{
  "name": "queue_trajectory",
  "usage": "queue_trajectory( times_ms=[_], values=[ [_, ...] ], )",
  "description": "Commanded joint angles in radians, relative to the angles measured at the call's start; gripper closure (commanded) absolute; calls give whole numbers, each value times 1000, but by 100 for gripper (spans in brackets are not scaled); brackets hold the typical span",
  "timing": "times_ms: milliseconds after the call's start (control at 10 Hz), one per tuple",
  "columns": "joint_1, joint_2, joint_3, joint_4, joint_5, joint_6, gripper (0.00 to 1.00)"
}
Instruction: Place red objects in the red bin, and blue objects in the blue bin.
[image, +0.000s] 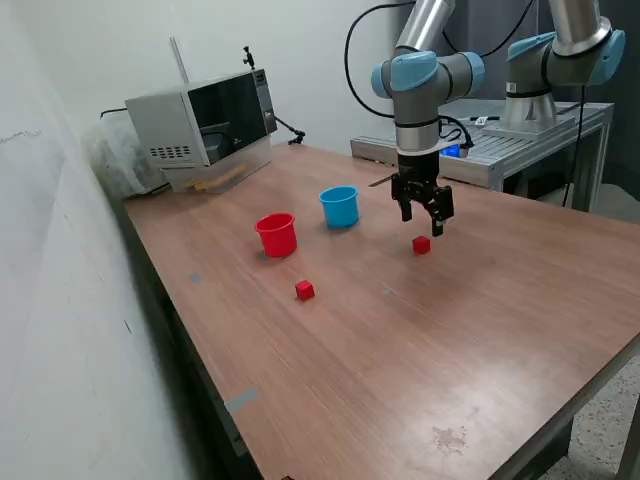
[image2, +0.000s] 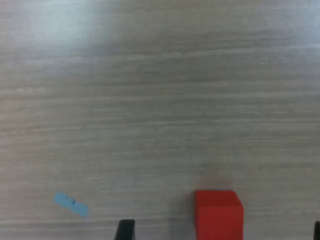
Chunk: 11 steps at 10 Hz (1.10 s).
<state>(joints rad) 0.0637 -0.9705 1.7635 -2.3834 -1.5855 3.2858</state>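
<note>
Nearest the exterior camera, bare tabletop (image: 420, 380) is showing only a scuffed patch and a strip of pale tape at the edge. Going farther in, one red cube (image: 305, 290) is sitting alone in the open, apart from both cups. Beyond it, a second red cube (image: 421, 244) is resting on the wood just below the gripper (image: 424, 218), which is hanging above it with fingers spread and holding nothing. The wrist view is agreeing: that cube (image2: 218, 214) is lying between two dark fingertips (image2: 125, 230) spaced well wider than the cube, with no contact visible, and a small scrap of blue tape (image2: 71, 203) is lying nearby. Farther back, the red cup (image: 276, 234) and the light blue cup (image: 340, 206) are standing upright, near each other, toward the exterior view's left of the gripper. No dark blue cubes are visible on the wood; whether they are inside the blue cup cannot be told, as the cup interiors are not readable from this angle. Judgement: both red cubes are remaining unsorted, and the arm appears to be lining up on the nearer-to-gripper one. At the far edge, a microwave (image: 200, 125) is sitting idle.
</note>
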Motion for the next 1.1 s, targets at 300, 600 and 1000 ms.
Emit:
queue_trajectory(
  times_ms=[300,600,1000],
  values=[
    [1,32,-7,-25,-1,0,0],
    [1,38,-9,-25,-1,0,100],
    [-1,38,-7,-28,-1,0,100]
  ],
)
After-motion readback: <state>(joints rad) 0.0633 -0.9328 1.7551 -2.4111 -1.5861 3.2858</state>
